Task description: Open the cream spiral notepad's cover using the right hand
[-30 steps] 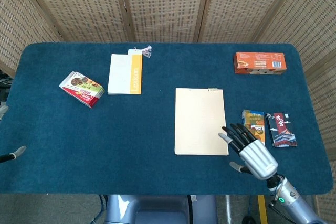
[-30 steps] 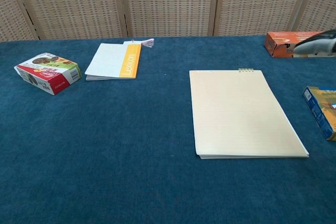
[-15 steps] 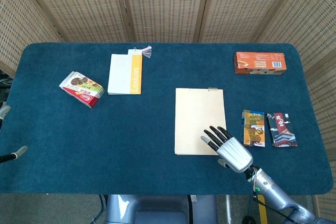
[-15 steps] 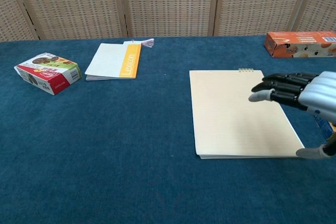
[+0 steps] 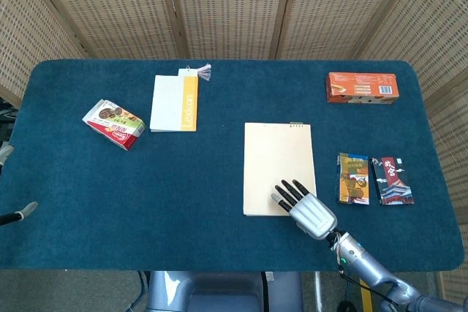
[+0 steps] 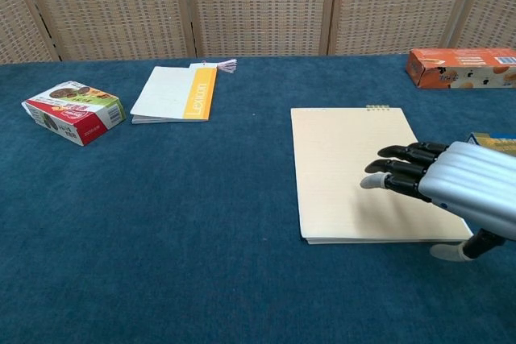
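The cream spiral notepad (image 5: 278, 160) (image 6: 347, 159) lies flat and closed on the blue table, its binding at the far edge. My right hand (image 5: 306, 208) (image 6: 451, 191) hovers palm down over the pad's near right corner, fingers stretched out and apart, holding nothing. Whether the fingertips touch the cover I cannot tell. Only two grey fingertips of my left hand (image 5: 28, 210) show at the left edge of the head view.
A white and orange booklet (image 5: 175, 101) and a red snack box (image 5: 113, 123) lie at the far left. An orange box (image 5: 361, 87) sits at the far right. Two small packets (image 5: 352, 177) (image 5: 392, 180) lie just right of the pad.
My right hand has moved left and lower, from beside the pad's right edge to over its near right corner. The pad has not moved.
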{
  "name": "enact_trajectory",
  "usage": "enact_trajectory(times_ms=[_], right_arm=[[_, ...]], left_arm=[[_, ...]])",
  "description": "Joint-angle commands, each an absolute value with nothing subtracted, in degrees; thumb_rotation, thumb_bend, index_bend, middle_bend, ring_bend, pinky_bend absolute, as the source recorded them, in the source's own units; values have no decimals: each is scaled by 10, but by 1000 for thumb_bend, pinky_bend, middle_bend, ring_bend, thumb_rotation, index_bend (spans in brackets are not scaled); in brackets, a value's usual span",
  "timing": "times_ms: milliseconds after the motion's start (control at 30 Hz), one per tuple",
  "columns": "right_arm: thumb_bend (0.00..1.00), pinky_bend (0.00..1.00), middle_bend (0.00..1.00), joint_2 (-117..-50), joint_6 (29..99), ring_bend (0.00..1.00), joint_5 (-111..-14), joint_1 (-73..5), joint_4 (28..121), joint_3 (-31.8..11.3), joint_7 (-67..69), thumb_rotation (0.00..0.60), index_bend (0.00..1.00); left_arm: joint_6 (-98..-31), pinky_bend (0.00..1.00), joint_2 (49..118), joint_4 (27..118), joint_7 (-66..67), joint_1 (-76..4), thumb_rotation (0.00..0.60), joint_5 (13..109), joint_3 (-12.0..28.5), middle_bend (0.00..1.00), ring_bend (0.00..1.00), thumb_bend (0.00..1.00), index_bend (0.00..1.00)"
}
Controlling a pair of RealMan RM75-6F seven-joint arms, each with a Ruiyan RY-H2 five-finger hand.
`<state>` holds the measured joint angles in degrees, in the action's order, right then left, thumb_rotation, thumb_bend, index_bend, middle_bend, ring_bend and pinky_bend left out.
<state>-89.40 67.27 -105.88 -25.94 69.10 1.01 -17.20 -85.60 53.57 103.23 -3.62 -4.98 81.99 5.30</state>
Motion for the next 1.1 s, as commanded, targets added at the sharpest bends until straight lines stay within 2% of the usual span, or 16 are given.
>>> enact_trajectory(times_ms=[33, 233, 367, 1100], right_arm=[[247, 160, 123, -896, 674, 63, -1056, -261, 688, 11, -173, 600, 132], [253, 160, 124, -900, 671, 63, -1048, -263, 680, 13, -176, 600, 132], [361, 160, 125, -904, 672, 63, -1042, -264, 674, 15, -175, 600, 132], [363, 160, 125, -919, 688, 63, -1038, -268, 655, 34, -176, 600, 132]], left_arm=[[-856, 0, 536, 1032, -36, -50, 600, 820, 53, 0, 0, 0, 0], [-855, 0, 535, 1033, -37, -50, 600, 820, 53, 0, 0, 0, 0], [-856, 0, 534, 1033, -42, -49, 600, 818, 54, 0, 0, 0, 0], [-856, 0, 531, 1032, -48, -48, 600, 815, 55, 0, 0, 0, 0]])
